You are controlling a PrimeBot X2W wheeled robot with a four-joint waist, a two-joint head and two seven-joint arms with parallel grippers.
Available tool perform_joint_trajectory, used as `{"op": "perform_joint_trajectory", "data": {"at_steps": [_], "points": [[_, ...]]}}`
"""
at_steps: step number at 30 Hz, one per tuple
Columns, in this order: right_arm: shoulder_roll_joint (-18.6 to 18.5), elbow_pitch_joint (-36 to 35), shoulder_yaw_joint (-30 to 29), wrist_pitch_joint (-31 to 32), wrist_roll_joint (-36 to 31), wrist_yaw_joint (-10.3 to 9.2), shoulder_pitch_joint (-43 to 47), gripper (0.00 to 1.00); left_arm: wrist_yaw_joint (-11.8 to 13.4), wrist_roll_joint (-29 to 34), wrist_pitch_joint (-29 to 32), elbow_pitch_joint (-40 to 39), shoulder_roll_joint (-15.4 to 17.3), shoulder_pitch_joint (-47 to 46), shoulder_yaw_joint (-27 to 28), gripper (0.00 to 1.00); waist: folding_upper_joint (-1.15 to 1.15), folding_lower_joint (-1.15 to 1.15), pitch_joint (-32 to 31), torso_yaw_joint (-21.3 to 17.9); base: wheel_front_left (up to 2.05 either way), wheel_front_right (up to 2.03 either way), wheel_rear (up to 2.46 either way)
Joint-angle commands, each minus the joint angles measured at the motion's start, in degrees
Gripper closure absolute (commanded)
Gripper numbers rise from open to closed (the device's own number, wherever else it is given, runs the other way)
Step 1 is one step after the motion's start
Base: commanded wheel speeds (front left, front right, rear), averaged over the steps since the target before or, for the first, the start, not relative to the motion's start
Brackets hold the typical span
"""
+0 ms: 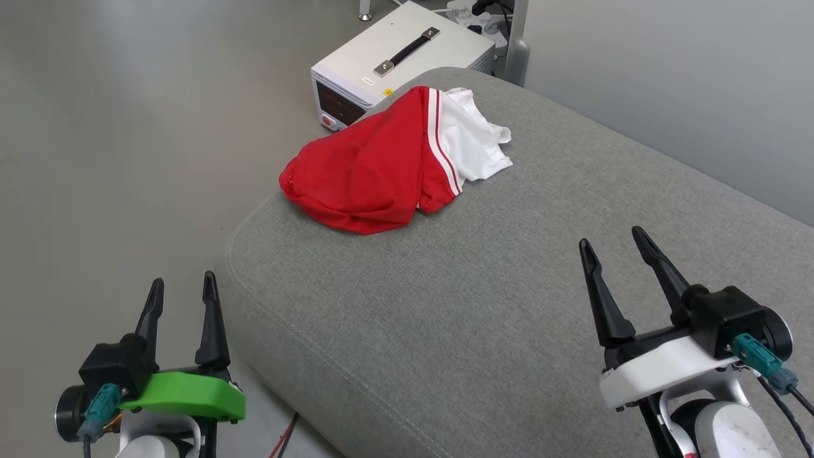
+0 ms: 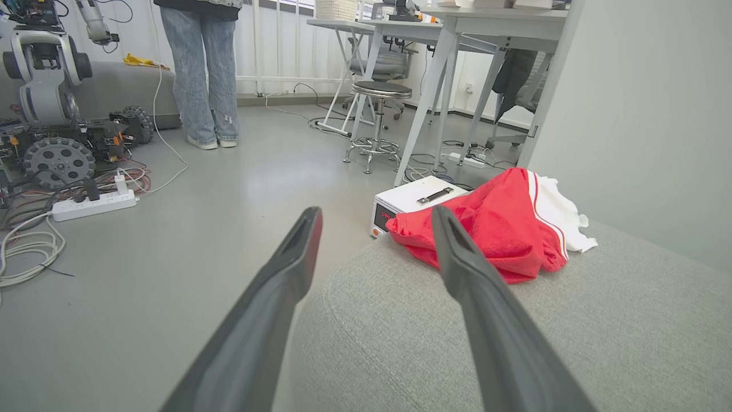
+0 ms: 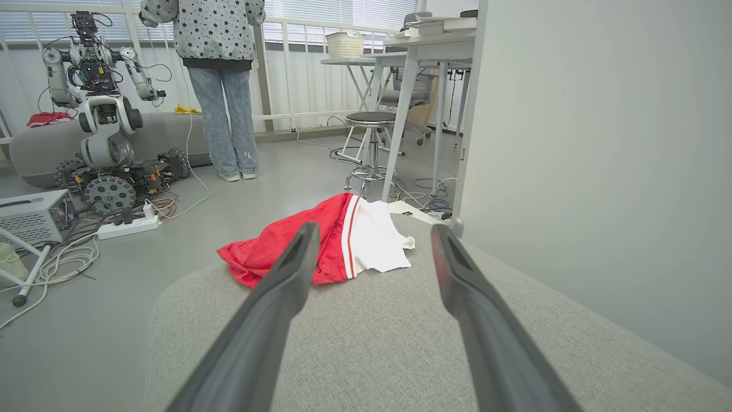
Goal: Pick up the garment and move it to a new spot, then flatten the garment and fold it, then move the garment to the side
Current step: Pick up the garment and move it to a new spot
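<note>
Shirt (image 1: 375,172) is bunched up at 12 o'clock on the couch (image 1: 509,286). Left gripper (image 1: 181,296) and right gripper (image 1: 613,251) wait spread wide and empty, probably set for the first grab.

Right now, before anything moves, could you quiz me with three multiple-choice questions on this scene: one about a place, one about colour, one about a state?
1. Where is the garment?
A) on the floor
B) crumpled at the grey cushion's far left corner
C) in a gripper

2. Which colours show on it?
A) red and white
B) blue and yellow
C) all black

3. How are the left gripper and right gripper?
A) both open, empty
B) both shut on cloth
C) one shut, one open

Answers:
1 B, it lies heaped on the cushion, apart from both grippers.
2 A, it has a red body and white part with striped trim.
3 A, both stand spread with nothing between.
</note>
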Motion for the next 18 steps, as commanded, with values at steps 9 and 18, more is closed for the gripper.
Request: {"op": "perform_joint_trajectory", "data": {"at_steps": [9, 18], "points": [[-1.29, -2.04, -2.06, 1.52, -0.14, -0.06, -1.14, 0.00, -0.32, 0.70, -0.35, 0.27, -0.50, -4.80, -1.60, 0.00, 0.00, 0.00, 2.38, -0.47, -0.04, -0.04, -0.04], [-5.19, -6.39, -1.69, 6.38, -0.54, -0.06, -4.93, 0.00, -0.23, -1.80, -0.33, 5.61, 0.04, -17.77, -2.56, 0.00, 0.00, 0.00, 10.43, -5.94, 0.00, 0.00, 0.00]]}}
